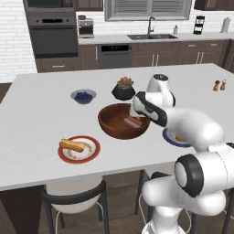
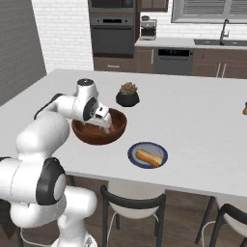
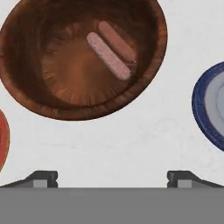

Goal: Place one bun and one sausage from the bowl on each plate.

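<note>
My end effector (image 3: 112, 178) hangs spread and empty; ahead of it both sausages (image 3: 109, 56) lie side by side in the bowl (image 3: 26, 94). They look smooth, likely slippery (rounded ends) — I'd pinch one mid-length, across its width.

the gripper (image 3: 112, 177) hangs above the counter (image 3: 131, 140) with its jaws set wide apart and nothing between them. ahead of the jaws sits the bowl (image 3: 26, 94), and in it two sausages (image 3: 108, 56) lie side by side, close together along their length, toward the right side of the bowl. off past the one jaw lies the edge of a plate (image 3: 2, 140) carrying a bun (image 1: 71, 145); off past the other jaw lies a second plate (image 3: 202, 109), with another bun (image 2: 149, 157) on it. beyond the bowl stand a potted plant (image 1: 124, 89) and, to its side, a small bowl of berries (image 1: 83, 96).
</note>
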Available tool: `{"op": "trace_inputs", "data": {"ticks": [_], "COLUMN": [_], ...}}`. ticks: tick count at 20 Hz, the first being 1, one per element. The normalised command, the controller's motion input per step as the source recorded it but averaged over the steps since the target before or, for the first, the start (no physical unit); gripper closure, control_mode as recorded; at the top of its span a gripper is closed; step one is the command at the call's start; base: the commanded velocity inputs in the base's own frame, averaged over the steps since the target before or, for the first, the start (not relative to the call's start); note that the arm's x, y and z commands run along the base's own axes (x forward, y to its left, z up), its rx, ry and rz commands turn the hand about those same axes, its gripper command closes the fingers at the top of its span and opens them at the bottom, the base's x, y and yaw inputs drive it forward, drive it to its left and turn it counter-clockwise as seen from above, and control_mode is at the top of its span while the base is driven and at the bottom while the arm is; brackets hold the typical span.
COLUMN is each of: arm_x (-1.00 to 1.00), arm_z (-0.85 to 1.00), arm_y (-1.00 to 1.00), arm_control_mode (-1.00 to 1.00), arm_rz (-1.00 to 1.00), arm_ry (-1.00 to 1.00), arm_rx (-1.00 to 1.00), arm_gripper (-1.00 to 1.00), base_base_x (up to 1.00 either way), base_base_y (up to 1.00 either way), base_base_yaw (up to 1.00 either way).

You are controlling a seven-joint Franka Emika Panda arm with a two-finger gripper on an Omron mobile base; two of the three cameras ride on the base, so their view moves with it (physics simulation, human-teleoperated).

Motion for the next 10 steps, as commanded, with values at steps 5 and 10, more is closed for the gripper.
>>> {"op": "trace_inputs", "data": {"ticks": [5,10], "arm_x": [0.50,0.92], "arm_z": [-0.21,-0.34], "arm_y": [0.47,-0.31], "arm_control_mode": [-1.00,-1.00], "arm_rz": [0.00,0.04], "arm_ry": [0.25,0.01], "arm_rx": [-0.32,0.03], "arm_gripper": [-1.00,-1.00], "base_base_x": [0.00,0.00], "base_base_y": [0.00,0.00], "base_base_yaw": [0.00,0.00]}}
